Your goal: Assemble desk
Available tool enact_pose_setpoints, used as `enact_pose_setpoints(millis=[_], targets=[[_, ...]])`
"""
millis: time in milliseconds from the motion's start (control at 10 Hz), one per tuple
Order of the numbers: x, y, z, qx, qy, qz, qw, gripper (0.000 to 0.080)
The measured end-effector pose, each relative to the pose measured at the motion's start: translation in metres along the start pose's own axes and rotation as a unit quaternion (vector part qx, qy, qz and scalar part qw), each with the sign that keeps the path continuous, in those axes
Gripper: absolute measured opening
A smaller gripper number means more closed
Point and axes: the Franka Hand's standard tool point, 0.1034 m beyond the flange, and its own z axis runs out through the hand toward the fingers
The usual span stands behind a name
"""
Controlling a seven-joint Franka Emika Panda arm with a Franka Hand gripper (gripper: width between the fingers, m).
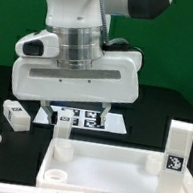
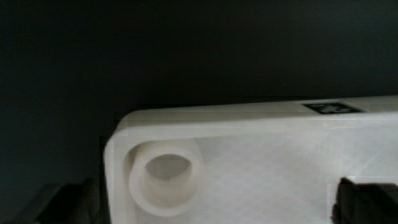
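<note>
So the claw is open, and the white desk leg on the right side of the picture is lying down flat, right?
Not quite. The claw is open, but the desk leg at the exterior view's right is standing upright, not lying flat, with its black-and-white tag facing the camera. The exterior view shows it.

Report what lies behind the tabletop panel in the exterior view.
The marker board lies flat on the table behind the tabletop panel. The open end effector hangs before it, its fingers hiding strips of the board; the table farther back is partly covered by the arm.
</note>
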Motion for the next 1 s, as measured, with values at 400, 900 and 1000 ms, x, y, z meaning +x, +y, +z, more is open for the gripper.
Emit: enact_pose_setpoints(millis=[400, 900, 1000], targets=[[-0.014, 0.012, 0.012, -0.008, -0.035, 0.022, 0.999, 0.0649], [-0.017, 0.013, 0.010, -0.014, -0.047, 0.037, 0.998, 0.0649], [-0.017, 0.013, 0.010, -0.015, -0.047, 0.035, 0.998, 0.0649]])
